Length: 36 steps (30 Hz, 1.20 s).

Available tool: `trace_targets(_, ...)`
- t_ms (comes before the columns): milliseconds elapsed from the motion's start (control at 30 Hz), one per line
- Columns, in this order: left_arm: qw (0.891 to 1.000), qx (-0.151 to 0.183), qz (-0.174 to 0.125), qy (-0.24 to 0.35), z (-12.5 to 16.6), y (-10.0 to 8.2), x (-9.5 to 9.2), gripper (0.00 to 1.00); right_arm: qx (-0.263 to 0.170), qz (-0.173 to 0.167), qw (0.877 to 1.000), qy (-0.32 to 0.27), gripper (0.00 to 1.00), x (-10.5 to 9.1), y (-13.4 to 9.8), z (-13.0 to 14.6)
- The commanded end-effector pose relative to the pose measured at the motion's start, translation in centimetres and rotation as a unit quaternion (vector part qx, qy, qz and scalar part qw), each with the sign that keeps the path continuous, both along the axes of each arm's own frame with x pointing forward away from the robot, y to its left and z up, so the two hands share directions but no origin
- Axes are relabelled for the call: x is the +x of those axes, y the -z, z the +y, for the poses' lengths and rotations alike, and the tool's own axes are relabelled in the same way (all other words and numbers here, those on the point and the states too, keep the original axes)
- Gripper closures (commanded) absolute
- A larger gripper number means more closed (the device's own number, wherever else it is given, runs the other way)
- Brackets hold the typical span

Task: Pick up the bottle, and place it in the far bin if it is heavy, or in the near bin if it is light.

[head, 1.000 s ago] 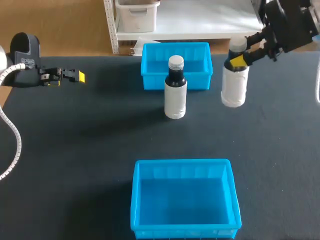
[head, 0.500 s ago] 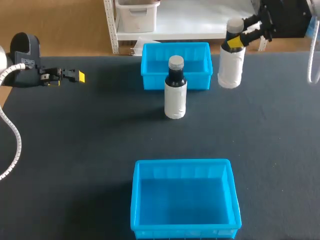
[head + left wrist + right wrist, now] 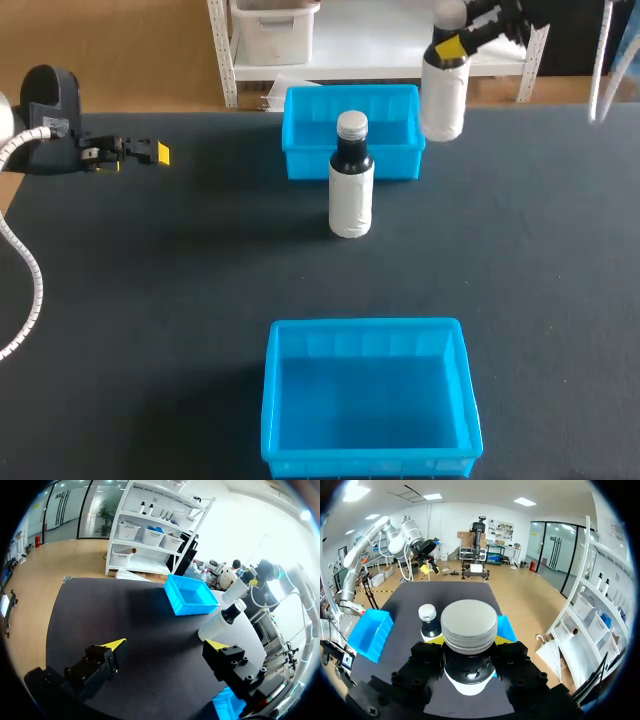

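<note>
A black, matte table (image 3: pixel 180 300) fills the head view, and a bright blue far bin (image 3: pixel 352 150) sits at its back edge, open side up.

The held bottle (image 3: pixel 444 95) hangs in the air just off the far bin's right end, higher than the bin's rim. It is upright: grey cap on top, dark neck, white body below, long axis vertical. The right gripper (image 3: pixel 452 45) pinches it at the neck just under the cap, with one yellow-tipped finger (image 3: pixel 450 47) pressed to each side. In the right wrist view the cap (image 3: pixel 469 625) shows from above, snug between the two black fingers of that gripper (image 3: pixel 469 645), and a blue strip of the far bin (image 3: pixel 505 627) shows just beyond it.

A second bottle (image 3: pixel 351 190) of the same kind stands upright on the table, touching or just in front of the far bin's front wall, cap up. From the right wrist it shows just beside the held bottle's cap (image 3: pixel 429 622).

The near bin (image 3: pixel 368 400), also blue and open, lies well apart from the far bin, straight in front of it at the table's front edge.

The left gripper (image 3: pixel 150 152) hovers well to the left of the far bin, near the table's left edge. Its jaws are spread wide with nothing between them. The left wrist view shows this gap (image 3: pixel 165 645), with the far bin (image 3: pixel 192 596) and both bottles ahead.
</note>
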State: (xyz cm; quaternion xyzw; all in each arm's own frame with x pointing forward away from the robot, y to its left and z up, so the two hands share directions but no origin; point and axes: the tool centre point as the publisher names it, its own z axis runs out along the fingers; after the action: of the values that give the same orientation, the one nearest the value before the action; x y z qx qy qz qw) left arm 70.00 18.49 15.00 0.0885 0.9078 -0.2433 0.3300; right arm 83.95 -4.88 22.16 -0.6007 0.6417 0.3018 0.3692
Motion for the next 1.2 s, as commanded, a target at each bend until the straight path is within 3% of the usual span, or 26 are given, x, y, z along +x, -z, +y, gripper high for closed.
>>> trace_targets(33, 1.0, 0.0, 0.0, 0.0, 0.0, 0.0, 0.0, 0.0, 0.001, 0.022, 0.999, -0.033, 1.0, 2.5, -0.6, 1.2)
trace_targets(467, 1.0, 0.0, 0.0, 0.0, 0.0, 0.0, 0.0, 0.0, 0.009, 0.023, 0.998, -0.054, 1.0, 5.8, -0.6, 5.2)
trace_targets(1200, 1.0, 0.0, 0.0, 0.0, 0.0, 0.0, 0.0, 0.0, 0.025, 0.047, 0.99, -0.13, 1.0, 7.8, 3.1, 12.8)
